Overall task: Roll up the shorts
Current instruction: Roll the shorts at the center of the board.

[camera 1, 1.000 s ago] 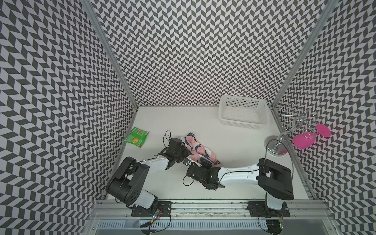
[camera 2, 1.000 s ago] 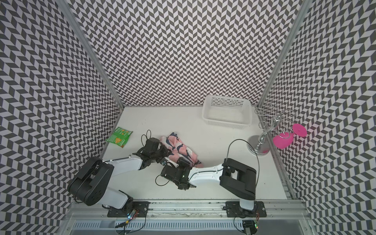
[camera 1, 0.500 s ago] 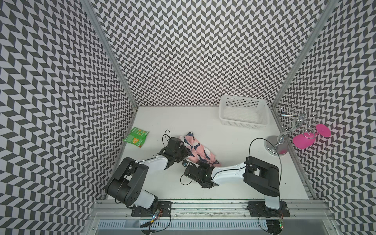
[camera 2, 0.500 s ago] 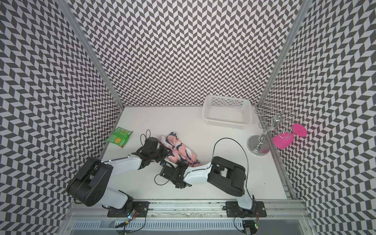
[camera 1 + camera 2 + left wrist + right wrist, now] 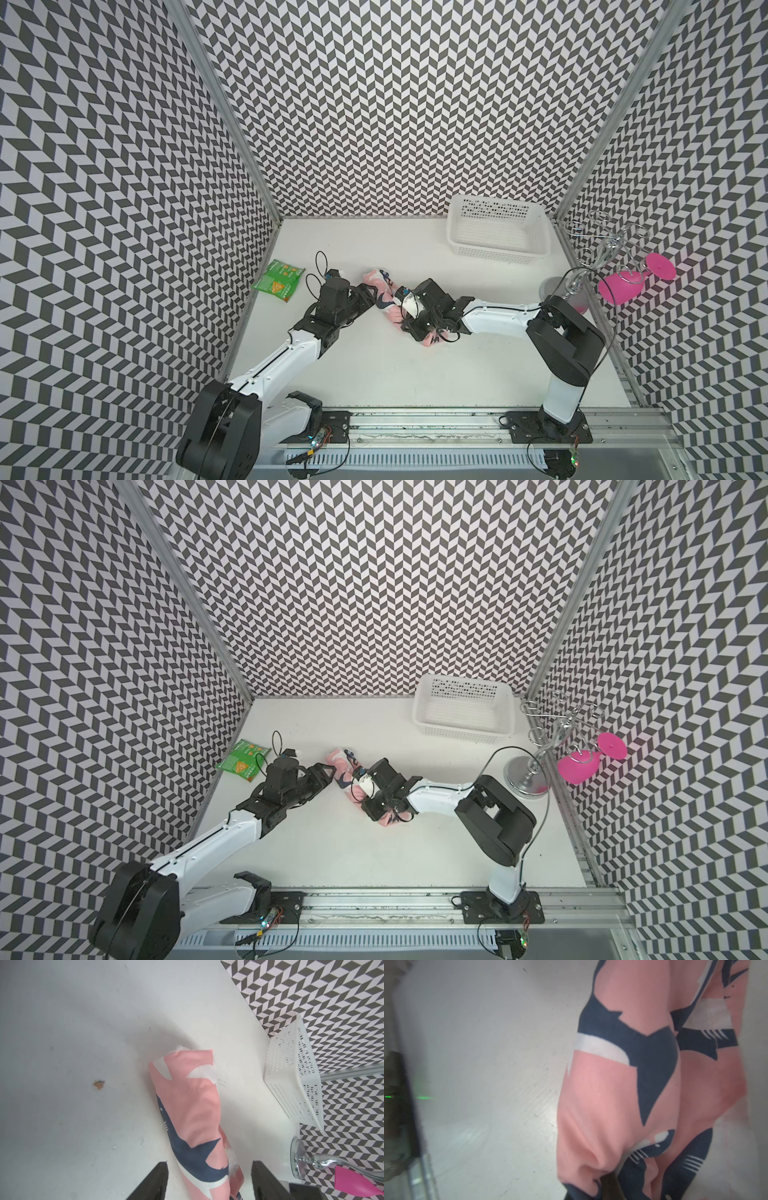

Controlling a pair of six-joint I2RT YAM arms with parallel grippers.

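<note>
Judged shorts [image 5: 191,1105] soft, light, prone to unroll; saw left claw [image 5: 209,1166] spread astride them, right claw [image 5: 419,330] pinching a fold; favoured gripping mid-roll.

Bright, even light fills both top views, sharp but bowed at the edges. The right wrist view is blurred; in the left wrist view a soft shadow lies beside the shorts [image 5: 187,1105].
</note>
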